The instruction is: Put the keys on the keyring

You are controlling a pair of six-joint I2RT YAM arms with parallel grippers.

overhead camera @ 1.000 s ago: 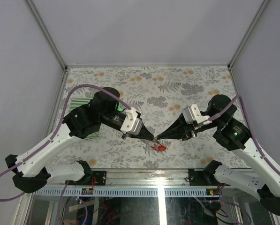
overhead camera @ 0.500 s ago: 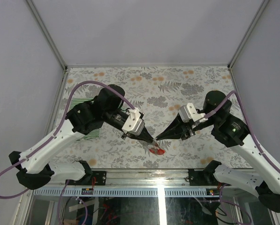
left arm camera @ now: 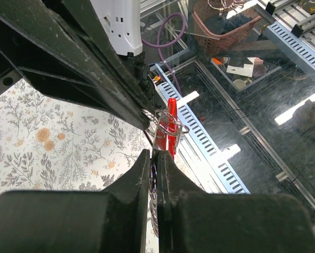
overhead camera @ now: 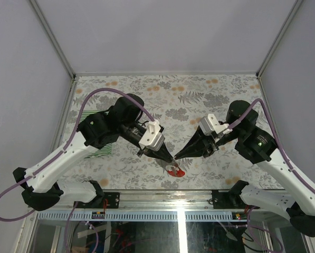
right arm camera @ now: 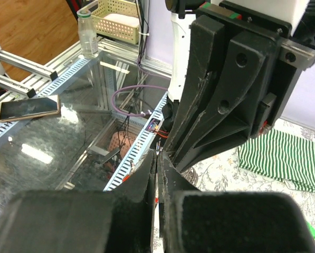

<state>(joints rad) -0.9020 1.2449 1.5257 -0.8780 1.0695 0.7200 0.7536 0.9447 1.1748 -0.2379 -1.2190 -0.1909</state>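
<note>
Left gripper (left arm camera: 153, 158) is pinched shut on the keyring (left arm camera: 169, 122), red tag (left arm camera: 170, 138) dangling off it. Right gripper (right arm camera: 156, 158) is clamped tight too, its tip right up against the left's.

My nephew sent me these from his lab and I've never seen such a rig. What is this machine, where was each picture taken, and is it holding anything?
Two robot arms stand at the near edge of a flower-patterned table. One picture looks down from above and behind them. The other two come from a camera on each wrist, with that arm's fingers at the bottom. A green-and-white striped cloth lies on the table. The left gripper and right gripper are both shut, their tips meeting at a red tag with a thin wire ring. The left one grips the ring.
</note>
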